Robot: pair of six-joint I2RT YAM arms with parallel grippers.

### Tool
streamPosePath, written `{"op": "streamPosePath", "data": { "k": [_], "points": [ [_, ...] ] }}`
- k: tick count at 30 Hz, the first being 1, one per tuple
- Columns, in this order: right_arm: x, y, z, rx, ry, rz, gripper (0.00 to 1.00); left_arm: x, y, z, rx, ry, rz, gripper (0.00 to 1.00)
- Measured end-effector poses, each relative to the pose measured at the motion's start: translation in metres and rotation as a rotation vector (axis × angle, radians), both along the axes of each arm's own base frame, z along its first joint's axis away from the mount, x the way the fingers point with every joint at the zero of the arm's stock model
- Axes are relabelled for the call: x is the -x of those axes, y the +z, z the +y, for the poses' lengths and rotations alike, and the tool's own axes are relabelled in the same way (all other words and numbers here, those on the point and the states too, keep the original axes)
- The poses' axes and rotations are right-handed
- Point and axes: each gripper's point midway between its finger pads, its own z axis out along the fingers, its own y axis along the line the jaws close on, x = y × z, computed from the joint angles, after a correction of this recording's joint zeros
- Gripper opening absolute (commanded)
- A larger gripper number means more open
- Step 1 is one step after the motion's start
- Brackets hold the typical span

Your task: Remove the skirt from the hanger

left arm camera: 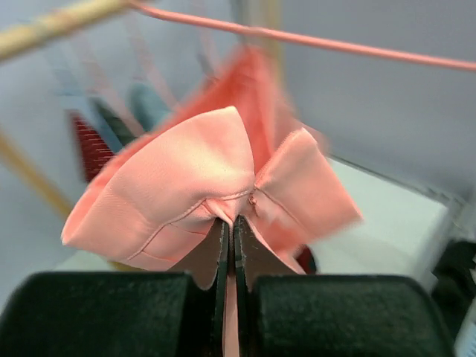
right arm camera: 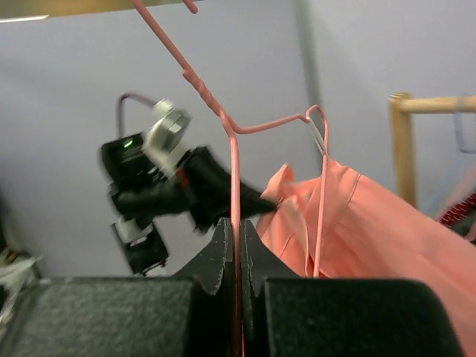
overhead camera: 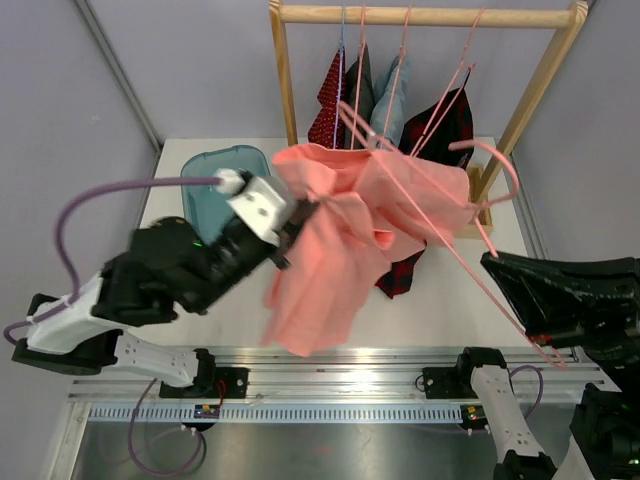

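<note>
A salmon-pink skirt hangs in the air over the table, draped on a pink wire hanger. My left gripper is shut on the skirt's left edge; in the left wrist view the fabric bunches out from between the closed fingers. My right gripper is shut on the hanger's wire, which runs up between its fingers in the right wrist view. The skirt hangs to the right of that wire. The left arm shows beyond it.
A wooden clothes rack stands at the back with several garments on pink hangers. A teal bin sits at the back left of the table. A dark red garment hangs behind the skirt.
</note>
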Motion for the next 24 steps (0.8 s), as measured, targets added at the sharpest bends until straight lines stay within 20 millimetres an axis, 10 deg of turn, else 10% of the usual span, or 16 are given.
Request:
{"op": "streamPosePath", "data": {
  "k": [8,15,24],
  "points": [
    [0.049,0.013,0.023,0.212,0.224,-0.144,0.0,-0.064,0.059,0.13,0.146,0.436,-0.105,0.0],
    [0.032,-0.005,0.018,0.271,0.186,-0.113,0.0,-0.148,0.048,0.166,0.048,0.775,-0.114,0.0],
    [-0.034,-0.043,0.007,0.256,0.061,0.068,0.0,-0.263,0.085,0.214,0.111,1.015,-0.143,0.0]
  ]
}}
